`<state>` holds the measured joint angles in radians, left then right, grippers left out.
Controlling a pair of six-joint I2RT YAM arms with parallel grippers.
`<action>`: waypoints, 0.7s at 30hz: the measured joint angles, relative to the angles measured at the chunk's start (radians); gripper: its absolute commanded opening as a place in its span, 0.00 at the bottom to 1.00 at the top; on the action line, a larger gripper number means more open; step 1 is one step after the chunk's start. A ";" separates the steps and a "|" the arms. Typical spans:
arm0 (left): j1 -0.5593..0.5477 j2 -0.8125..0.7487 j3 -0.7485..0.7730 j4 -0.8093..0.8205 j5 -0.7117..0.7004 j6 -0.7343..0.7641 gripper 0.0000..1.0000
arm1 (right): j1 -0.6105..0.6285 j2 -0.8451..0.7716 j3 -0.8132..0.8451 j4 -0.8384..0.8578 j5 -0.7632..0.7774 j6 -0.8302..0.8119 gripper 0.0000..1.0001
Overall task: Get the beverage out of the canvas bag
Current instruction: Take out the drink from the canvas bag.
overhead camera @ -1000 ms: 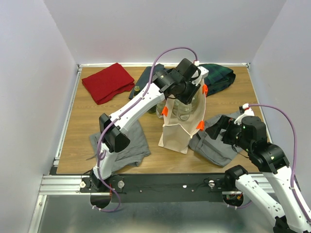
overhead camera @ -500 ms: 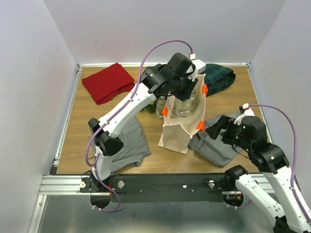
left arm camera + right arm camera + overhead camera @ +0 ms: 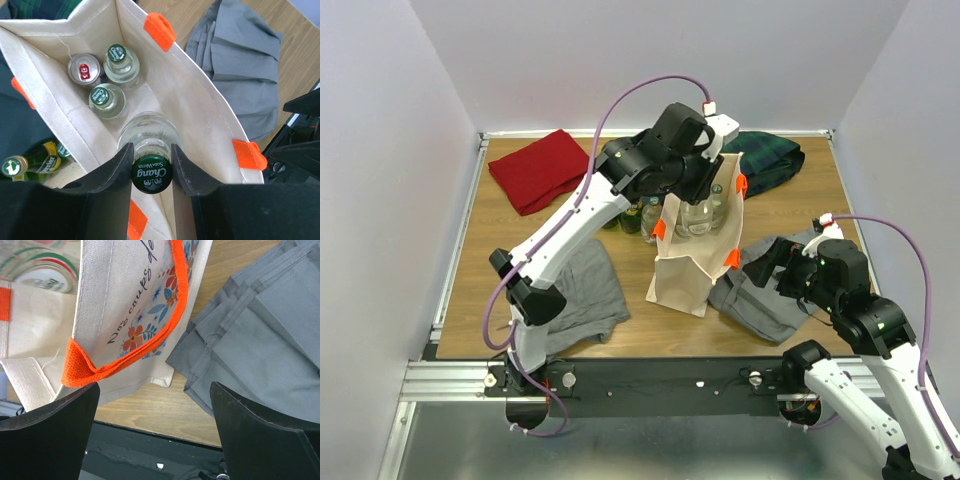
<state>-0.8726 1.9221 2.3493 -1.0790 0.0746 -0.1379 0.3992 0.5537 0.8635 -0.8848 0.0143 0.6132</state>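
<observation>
The beige canvas bag (image 3: 682,272) with orange handles (image 3: 732,259) stands upright at mid-table. My left gripper (image 3: 703,195) is over its open top, shut on the green cap (image 3: 151,173) of a clear glass soda-water bottle (image 3: 148,136), which is still mostly inside the bag (image 3: 200,107). Two more clear bottles (image 3: 116,57) and a can (image 3: 84,70) stand deeper in the bag. My right gripper (image 3: 775,262) is open and empty, raised beside the bag's right side; its wrist view shows the bag's printed wall (image 3: 125,315) and an orange handle (image 3: 177,310).
Green bottles (image 3: 642,218) stand just left of the bag, also in the left wrist view (image 3: 27,161). Grey folded clothes lie at the bag's right (image 3: 760,298) and left (image 3: 585,290). A red cloth (image 3: 540,168) and a dark plaid cloth (image 3: 772,160) lie at the back.
My left gripper has risen a little above the bag's mouth with the bottle in it, and that arm's elbow has swung left. The right arm has not moved.
</observation>
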 measured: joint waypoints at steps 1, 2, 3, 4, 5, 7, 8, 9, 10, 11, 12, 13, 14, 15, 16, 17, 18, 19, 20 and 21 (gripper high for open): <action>0.000 -0.008 0.000 0.000 -0.001 0.000 0.00 | 0.000 0.000 0.000 0.000 0.000 0.000 1.00; 0.000 -0.017 0.000 0.001 -0.003 0.000 0.00 | 0.000 0.000 0.000 0.000 0.000 0.000 1.00; 0.000 -0.026 0.000 0.002 -0.006 0.000 0.00 | 0.000 0.000 0.000 0.000 0.000 0.000 1.00; 0.000 -0.035 0.000 0.004 -0.011 0.000 0.00 | 0.000 0.000 0.000 0.000 0.000 0.000 1.00; 0.000 -0.042 0.000 0.006 -0.013 0.000 0.00 | 0.000 0.000 0.000 0.000 0.000 0.000 1.00; 0.000 -0.053 0.000 0.009 -0.020 0.000 0.00 | 0.000 0.000 0.000 0.000 0.000 0.000 1.00; 0.000 -0.056 0.000 0.010 -0.023 0.000 0.00 | 0.000 0.000 0.000 0.000 0.000 0.000 1.00; 0.000 -0.061 0.000 0.013 -0.028 0.000 0.00 | 0.000 0.000 0.000 0.000 0.000 0.000 1.00; 0.000 -0.064 0.000 0.014 -0.032 0.001 0.00 | 0.000 0.000 0.000 0.000 0.000 0.000 1.00; 0.000 -0.065 0.000 0.015 -0.035 0.001 0.00 | 0.000 0.000 0.000 0.000 0.000 0.000 1.00; 0.000 -0.068 0.000 0.016 -0.040 0.002 0.00 | 0.000 0.000 0.000 0.000 0.000 0.000 1.00; 0.000 -0.071 0.000 0.016 -0.046 0.003 0.00 | 0.000 0.000 0.000 0.000 0.000 0.000 1.00; 0.000 -0.073 0.000 0.016 -0.053 0.004 0.00 | 0.000 0.000 0.000 0.000 0.000 0.000 1.00; 0.000 -0.077 0.000 0.017 -0.062 0.005 0.00 | 0.000 0.000 0.000 0.000 0.000 0.000 1.00; 0.000 -0.082 0.000 0.016 -0.069 0.007 0.00 | 0.000 0.000 0.000 0.000 0.000 0.000 1.00; 0.000 -0.086 0.000 0.017 -0.079 0.010 0.00 | 0.000 0.000 0.000 0.000 0.000 0.000 1.00; 0.000 -0.090 0.000 0.017 -0.084 0.011 0.00 | 0.000 0.000 0.000 0.000 0.000 0.000 1.00; 0.000 -0.095 0.000 0.018 -0.093 0.014 0.00 | 0.000 0.000 0.000 0.000 0.000 0.000 1.00; 0.000 -0.098 0.000 0.019 -0.098 0.015 0.00 | 0.000 0.000 0.000 0.000 0.000 0.000 1.00; 0.000 -0.104 0.000 0.021 -0.106 0.017 0.00 | 0.000 0.000 0.000 0.000 0.000 0.000 1.00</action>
<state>-0.8726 1.8183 2.3493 -1.0576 -0.0311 -0.1207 0.3992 0.5533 0.8635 -0.8848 0.0143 0.6132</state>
